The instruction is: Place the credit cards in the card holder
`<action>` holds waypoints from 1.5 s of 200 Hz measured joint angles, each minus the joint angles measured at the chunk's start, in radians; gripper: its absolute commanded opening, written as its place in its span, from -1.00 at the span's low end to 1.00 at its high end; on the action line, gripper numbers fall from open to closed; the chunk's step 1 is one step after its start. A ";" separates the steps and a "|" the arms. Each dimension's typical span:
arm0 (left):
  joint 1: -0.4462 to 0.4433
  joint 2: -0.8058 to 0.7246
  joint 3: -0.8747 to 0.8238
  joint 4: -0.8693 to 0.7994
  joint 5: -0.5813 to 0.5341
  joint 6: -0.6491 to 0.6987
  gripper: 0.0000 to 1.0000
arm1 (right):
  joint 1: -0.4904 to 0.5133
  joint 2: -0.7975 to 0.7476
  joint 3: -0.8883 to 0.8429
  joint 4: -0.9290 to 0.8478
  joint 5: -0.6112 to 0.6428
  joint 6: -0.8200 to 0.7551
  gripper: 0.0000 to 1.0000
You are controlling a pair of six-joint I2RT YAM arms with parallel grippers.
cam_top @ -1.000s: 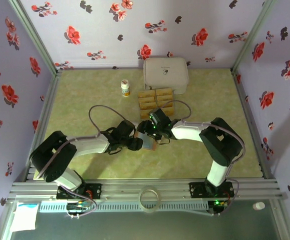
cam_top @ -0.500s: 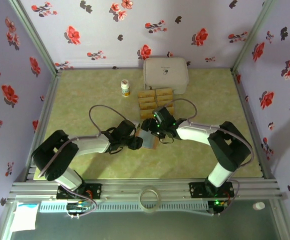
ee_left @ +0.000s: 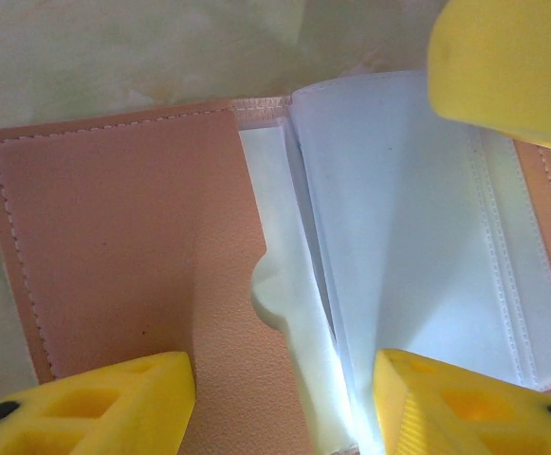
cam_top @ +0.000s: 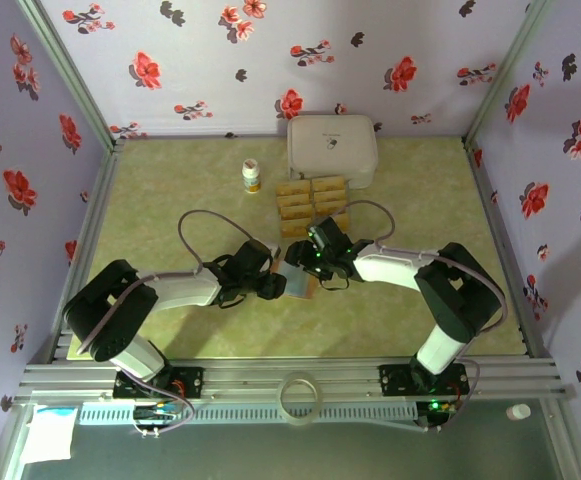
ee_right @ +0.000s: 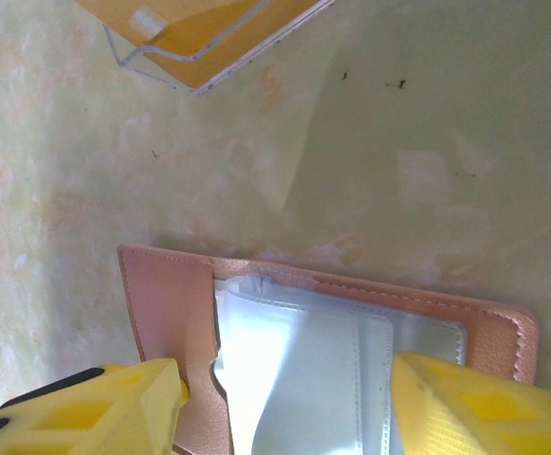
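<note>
Swinging its elbow out toward 3 o'clock since a second ago, the right arm has settled the right claw (cam_top: 317, 268) over the card holder (cam_top: 298, 283); the left claw (cam_top: 272, 288) has barely shifted. Both claws stand spread above the holder, pinching nothing. It lies open and flat at mid-counter.

To do this well, I judge one claw should pin the pink flap while the other fetches one of the credit cards (cam_top: 312, 203) from the holder's 12 o'clock and slides it edge-first into a clear pocket.

The counter (cam_top: 170, 200) is mottled green-yellow. Floral walls (cam_top: 170, 60) enclose it, with a white box (cam_top: 332, 150) at 12 o'clock and a small bottle (cam_top: 252, 176) at 11.
</note>
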 measured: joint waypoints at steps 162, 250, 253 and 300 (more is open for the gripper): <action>0.000 0.004 0.000 0.004 -0.001 0.000 0.09 | 0.020 0.045 0.027 0.037 -0.026 0.000 0.10; -0.005 -0.092 -0.050 0.006 0.010 0.001 0.99 | 0.025 0.045 0.034 0.046 -0.046 0.021 0.14; -0.005 -0.107 -0.057 0.003 0.009 0.001 0.99 | 0.025 0.045 0.035 0.047 -0.046 0.024 0.14; -0.004 -0.326 -0.088 -0.009 -0.040 -0.002 0.99 | 0.051 0.054 0.070 0.060 -0.052 0.050 0.16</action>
